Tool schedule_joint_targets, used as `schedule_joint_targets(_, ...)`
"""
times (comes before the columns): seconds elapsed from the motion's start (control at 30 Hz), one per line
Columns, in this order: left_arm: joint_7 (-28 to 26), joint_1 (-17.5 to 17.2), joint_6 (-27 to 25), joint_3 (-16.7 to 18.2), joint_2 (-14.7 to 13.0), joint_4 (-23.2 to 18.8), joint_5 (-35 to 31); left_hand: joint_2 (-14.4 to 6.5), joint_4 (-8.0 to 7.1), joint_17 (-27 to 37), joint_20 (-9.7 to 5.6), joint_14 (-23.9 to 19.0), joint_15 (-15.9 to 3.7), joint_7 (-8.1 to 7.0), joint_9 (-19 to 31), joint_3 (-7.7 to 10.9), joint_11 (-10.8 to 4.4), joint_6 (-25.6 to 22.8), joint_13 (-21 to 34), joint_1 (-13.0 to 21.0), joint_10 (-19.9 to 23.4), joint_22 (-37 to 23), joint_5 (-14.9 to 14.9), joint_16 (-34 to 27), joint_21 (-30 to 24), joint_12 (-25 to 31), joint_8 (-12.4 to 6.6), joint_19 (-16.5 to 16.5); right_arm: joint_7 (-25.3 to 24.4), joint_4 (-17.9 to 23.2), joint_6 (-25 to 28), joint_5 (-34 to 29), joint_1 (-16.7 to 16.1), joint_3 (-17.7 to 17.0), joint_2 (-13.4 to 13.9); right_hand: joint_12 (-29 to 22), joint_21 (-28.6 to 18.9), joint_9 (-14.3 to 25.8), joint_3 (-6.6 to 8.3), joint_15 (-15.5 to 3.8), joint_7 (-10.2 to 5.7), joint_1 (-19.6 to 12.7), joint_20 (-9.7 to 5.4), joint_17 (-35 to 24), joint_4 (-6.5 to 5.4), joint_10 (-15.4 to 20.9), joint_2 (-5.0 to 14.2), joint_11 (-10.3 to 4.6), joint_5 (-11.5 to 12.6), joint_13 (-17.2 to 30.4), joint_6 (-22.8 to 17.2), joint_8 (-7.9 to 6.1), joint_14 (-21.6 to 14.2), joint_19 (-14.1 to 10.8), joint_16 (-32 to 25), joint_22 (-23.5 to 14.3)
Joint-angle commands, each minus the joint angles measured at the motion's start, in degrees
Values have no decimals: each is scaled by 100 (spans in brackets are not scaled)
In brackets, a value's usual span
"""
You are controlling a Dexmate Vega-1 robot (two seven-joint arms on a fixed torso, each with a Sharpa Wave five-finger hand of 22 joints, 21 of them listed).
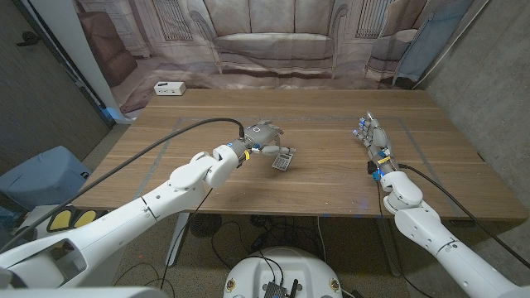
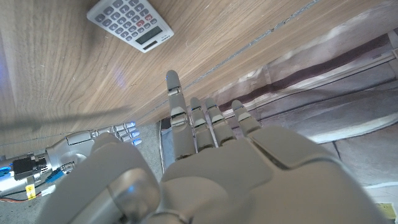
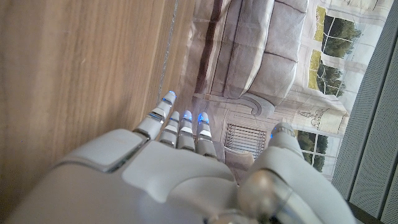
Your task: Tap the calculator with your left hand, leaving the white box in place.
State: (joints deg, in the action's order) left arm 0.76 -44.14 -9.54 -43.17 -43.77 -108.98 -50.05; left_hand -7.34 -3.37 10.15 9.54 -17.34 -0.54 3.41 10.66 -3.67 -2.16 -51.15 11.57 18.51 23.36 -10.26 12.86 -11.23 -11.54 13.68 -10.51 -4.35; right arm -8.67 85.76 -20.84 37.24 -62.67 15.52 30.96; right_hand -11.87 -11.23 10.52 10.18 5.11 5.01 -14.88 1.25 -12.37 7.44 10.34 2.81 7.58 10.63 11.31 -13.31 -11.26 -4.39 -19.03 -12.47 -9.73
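Our left arm reaches in from the near left corner toward the table's middle, its left hand [image 1: 263,136] held above the wood with the fingers [image 2: 205,121] partly bent, side by side and holding nothing. Our right arm runs up along the right side, and its right hand [image 1: 372,136] stands over the table with fingers [image 3: 177,124] extended together, thumb apart, also holding nothing.

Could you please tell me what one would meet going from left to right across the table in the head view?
White box at the far left corner → left hand → calculator, just right of that hand → right hand, fingers apart, holding nothing.
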Motion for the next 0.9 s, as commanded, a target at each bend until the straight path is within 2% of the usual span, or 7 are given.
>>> schedule_joint_targets(0.03, 27, -50, -31, 51, 6, -79, -55, -32, 12, 16, 49, -74, 63, -142, 18, 50, 2, 306, 22, 133, 41, -22, -25, -3, -8, -3, 67, -39, 15, 34, -1, 18, -30, -30, 28, 13, -9, 29, -7, 34, 18, 3, -13, -17, -2, 24, 39, -3, -8, 20, -26, 3, -28, -54, 20, -19)
schedule_joint_targets(0.17, -37, -74, 10, 76, 19, -61, 2, -48, 41, 24, 79, -81, 114, -562, 10, 106, 0, 1243, 31, 221, -17, -24, -68, 13, -9, -58, 97, -49, 8, 59, -5, 12, -46, -42, 43, 13, -8, 29, -8, 39, 18, 3, -12, -16, -1, 26, 38, -6, -8, 20, -26, 3, -25, -54, 22, -19)
schedule_joint_targets(0.2, -56, -84, 15, 86, 23, -58, 23, -42, 47, 25, 79, -87, 116, -683, 4, 120, 5, 1688, 33, 240, -3, -24, -81, 14, -10, -64, 127, -56, -3, 72, 2, 3, -52, -44, 51, 13, -9, 29, -8, 33, 19, 3, -14, -17, -1, 26, 38, -9, -8, 20, -25, 4, -26, -55, 21, -19)
schedule_joint_targets(0.23, -83, -96, 27, 99, 26, -53, 51, -40, 48, 26, 88, -86, 118, -722, 2, 125, -10, 1946, 35, 246, -21, -24, -87, 17, -10, -76, 137, -58, -10, 82, 5, -2, -58, -47, 57, 13, -9, 29, -8, 37, 23, 3, -14, -17, -1, 25, 38, -7, -8, 20, -29, 2, -25, -56, 22, -19)
schedule_joint_targets(0.27, -109, -107, 39, 111, 27, -49, 78, -32, 47, 29, 88, -64, 125, -755, -3, 135, -5, 2573, 39, 253, -70, -26, -98, 24, -16, -105, 134, -79, -4, 88, 6, 4, -64, -51, 61, 13, -9, 29, -9, 37, 21, 3, -12, -17, -1, 26, 38, -8, -9, 20, -30, 2, -27, -56, 21, -19)
schedule_joint_targets(0.43, -283, -189, 55, 173, 29, -58, 159, -15, 44, 31, 95, 41, 143, -812, -12, 148, 6, 3656, 46, 257, -398, -25, -111, 47, -15, -210, 126, -100, -11, 117, -12, 6, -96, -66, 67, 12, -8, 29, -8, 30, 19, 2, -14, -17, -2, 28, 43, 1, -8, 21, -28, 3, -32, -57, 19, -19)
schedule_joint_targets(0.9, -445, -410, -245, 354, -36, -281, 168, -10, 46, 31, 103, 266, 113, -740, -15, 159, 37, 3563, 49, 260, -650, -25, -117, 83, -12, -234, -43, -111, 37, 122, -60, -39, -91, -61, 88, 12, -7, 29, -21, 41, 16, 14, -19, -18, -4, 32, 29, -9, -11, 21, -30, 3, -35, -61, 19, -19)
